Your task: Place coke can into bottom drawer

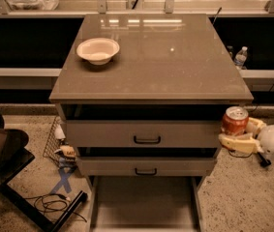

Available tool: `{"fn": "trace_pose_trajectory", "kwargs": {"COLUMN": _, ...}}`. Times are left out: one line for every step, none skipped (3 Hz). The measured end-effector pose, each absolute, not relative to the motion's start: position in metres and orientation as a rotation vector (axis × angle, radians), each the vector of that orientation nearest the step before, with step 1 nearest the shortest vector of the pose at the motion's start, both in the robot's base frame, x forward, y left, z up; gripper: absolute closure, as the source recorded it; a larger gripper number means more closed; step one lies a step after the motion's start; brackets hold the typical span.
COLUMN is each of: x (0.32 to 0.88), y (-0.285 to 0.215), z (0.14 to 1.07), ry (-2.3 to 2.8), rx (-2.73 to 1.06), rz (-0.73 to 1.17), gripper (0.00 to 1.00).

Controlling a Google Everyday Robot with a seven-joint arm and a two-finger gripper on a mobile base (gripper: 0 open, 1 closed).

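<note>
The coke can [235, 121] is red with a silver top and stands upright in my gripper [243, 133], which is shut on it. The gripper holds the can in the air just off the cabinet's right side, level with the upper drawer front. The bottom drawer [144, 203] is pulled out at the bottom of the view, a wide shallow grey tray with a bare floor. It lies below and to the left of the can.
A white bowl [98, 50] sits on the cabinet top [175, 66] at the back left. Two closed drawers with black handles [146, 140] are above the open one. A black stand and cables [54, 204] lie on the floor at left. A water bottle [240, 57] stands behind at right.
</note>
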State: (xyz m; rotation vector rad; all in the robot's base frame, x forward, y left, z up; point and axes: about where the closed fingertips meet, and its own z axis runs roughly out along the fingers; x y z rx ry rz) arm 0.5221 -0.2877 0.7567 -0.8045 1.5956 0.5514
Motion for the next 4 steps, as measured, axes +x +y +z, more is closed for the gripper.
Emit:
{"fn": "trace_pose_trajectory", "kwargs": {"x": 0.488, "y": -0.309, "z": 0.711, "ry": 1.562, "rx": -0.828, "rz": 0.648, "gripper": 1.00}}
{"fn": "trace_pose_trajectory", "kwargs": {"x": 0.481, "y": -0.302, "z": 0.708, "ry": 1.549, "rx": -0.853, "rz": 0.689, "gripper": 1.00}}
{"fn": "trace_pose_trajectory", "kwargs": {"x": 0.481, "y": -0.301, "z": 0.708, "ry": 1.549, "rx": -0.853, "rz": 0.689, "gripper": 1.00}}
{"fn": "trace_pose_trajectory", "kwargs": {"x": 0.476, "y": -0.275, "z": 0.674, "ry": 1.505, "rx": -0.871, "rz": 0.748, "gripper": 1.00}}
